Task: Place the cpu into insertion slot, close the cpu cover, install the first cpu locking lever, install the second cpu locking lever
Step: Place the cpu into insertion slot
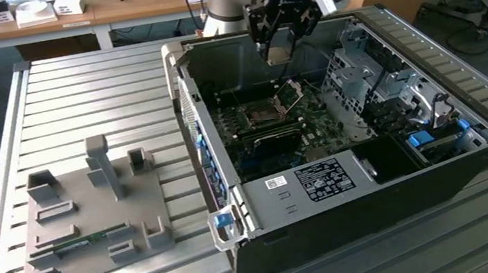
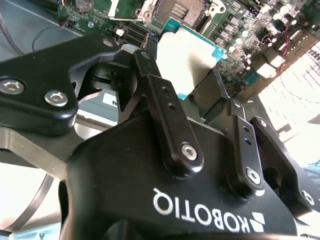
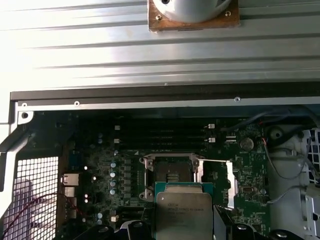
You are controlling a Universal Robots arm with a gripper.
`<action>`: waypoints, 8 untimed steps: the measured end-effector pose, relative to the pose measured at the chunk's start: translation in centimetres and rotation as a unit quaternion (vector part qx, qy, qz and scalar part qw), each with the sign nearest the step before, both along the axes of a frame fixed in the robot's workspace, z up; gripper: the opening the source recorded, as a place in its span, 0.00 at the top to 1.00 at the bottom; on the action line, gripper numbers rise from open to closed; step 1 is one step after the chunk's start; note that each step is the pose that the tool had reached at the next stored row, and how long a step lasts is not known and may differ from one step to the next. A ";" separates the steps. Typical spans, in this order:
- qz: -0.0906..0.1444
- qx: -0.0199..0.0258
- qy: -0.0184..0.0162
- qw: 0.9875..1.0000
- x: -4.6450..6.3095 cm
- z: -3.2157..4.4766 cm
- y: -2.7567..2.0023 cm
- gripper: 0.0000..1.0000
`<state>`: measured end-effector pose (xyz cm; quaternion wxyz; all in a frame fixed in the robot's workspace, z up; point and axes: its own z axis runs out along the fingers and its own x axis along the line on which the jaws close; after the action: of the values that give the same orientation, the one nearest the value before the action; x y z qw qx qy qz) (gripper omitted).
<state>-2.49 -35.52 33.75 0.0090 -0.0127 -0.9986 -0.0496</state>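
High above the slot in the green board, my claw hangs in the air, and it holds the chip. My two black fingers press on two sides of the chip, so the claw is narrow, just as wide as the chip. In the second wrist view the chip shows a pale face with a blue-green edge, and the slot is past it. In the first wrist view I see the shiny grey top of the chip close to the slot, but the chip does not touch the slot. The slot lies open. The cover is a thin silver frame, and it stands up at one edge of the slot, swung away from it. In the first wrist view the cover is just beside the slot and I see it as an open frame. Some long dark strips lie on the board near the slot, on the side away from the chip. The slot sits deep inside a black computer box that lies on its side with its big wall off. The box rests on a metal table with long grooves. A grey tray lies on the table well apart from the slot, outside the box, toward the exterior view's left.
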 end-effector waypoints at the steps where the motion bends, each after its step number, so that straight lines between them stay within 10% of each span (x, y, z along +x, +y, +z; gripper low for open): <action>1: 0.000 0.000 0.000 1.000 0.0 -0.12 0.00 0.46; 8: 0.000 0.001 0.000 1.000 0.0 -0.52 0.00 0.46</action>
<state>-2.49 -35.52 33.23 0.0090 -0.0127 -0.9986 -0.0506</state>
